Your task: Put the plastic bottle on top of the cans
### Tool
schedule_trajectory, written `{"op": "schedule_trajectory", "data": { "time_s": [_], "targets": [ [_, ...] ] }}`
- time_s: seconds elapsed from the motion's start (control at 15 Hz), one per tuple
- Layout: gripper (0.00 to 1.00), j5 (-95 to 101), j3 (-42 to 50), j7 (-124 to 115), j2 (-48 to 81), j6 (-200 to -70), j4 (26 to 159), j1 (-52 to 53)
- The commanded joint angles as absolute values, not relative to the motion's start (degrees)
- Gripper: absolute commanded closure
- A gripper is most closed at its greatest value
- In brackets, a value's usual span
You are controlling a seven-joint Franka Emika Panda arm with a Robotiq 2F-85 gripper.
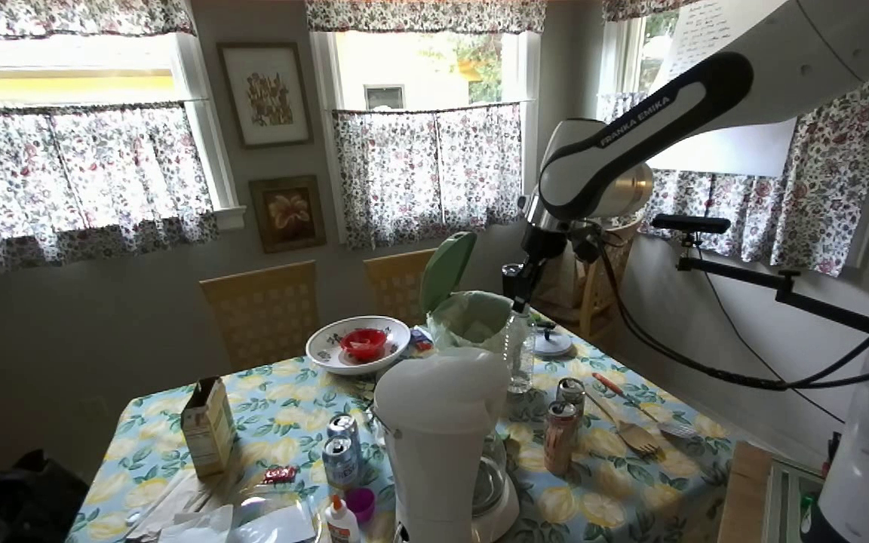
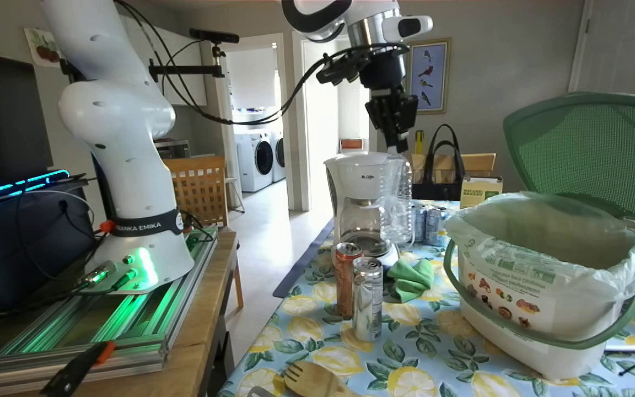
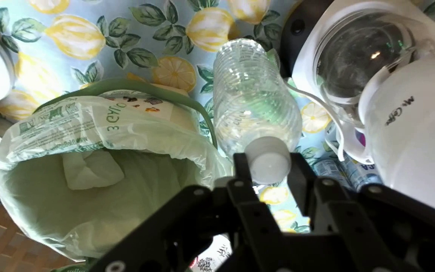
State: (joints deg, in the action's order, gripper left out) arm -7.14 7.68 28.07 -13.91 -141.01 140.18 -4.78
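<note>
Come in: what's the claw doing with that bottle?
Gripper: shut on white cap. Plastic bottle: apparently in midair, not yet on any cans. Coffee maker alongside, possibly in the way.

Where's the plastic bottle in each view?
In an exterior view: plastic bottle below and right of centre, right of the coffee maker.
In an exterior view: plastic bottle right of centre, overlapping the coffee maker.
In the wrist view: plastic bottle upper middle, slightly right; coffee maker further right.
Shared landmark: coffee maker.

Windows [image 1: 423, 68] beyond table [image 1: 284, 396] overexposed, wall [image 1: 133, 324] behind it dim, green glow [image 2: 145, 267] beside it, wrist-view gripper [image 3: 268, 166] above it soft-focused
</note>
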Motion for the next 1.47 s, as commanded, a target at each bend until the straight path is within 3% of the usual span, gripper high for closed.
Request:
{"op": "schedule_trajectory", "data": {
  "time_s": [0.0, 0.53, 1.4],
  "targets": [
    [0.92, -2.91, 7.42, 24.99, -20.01, -135.86, 142.95, -4.51],
    [0.92, 0.69, 8.31, 25.20, -27.72, -130.84, 147.22, -4.62],
    [0.92, 1.18, 13.90, 27.52, -33.25, -138.57, 153.79, -5.49]
  ]
}}
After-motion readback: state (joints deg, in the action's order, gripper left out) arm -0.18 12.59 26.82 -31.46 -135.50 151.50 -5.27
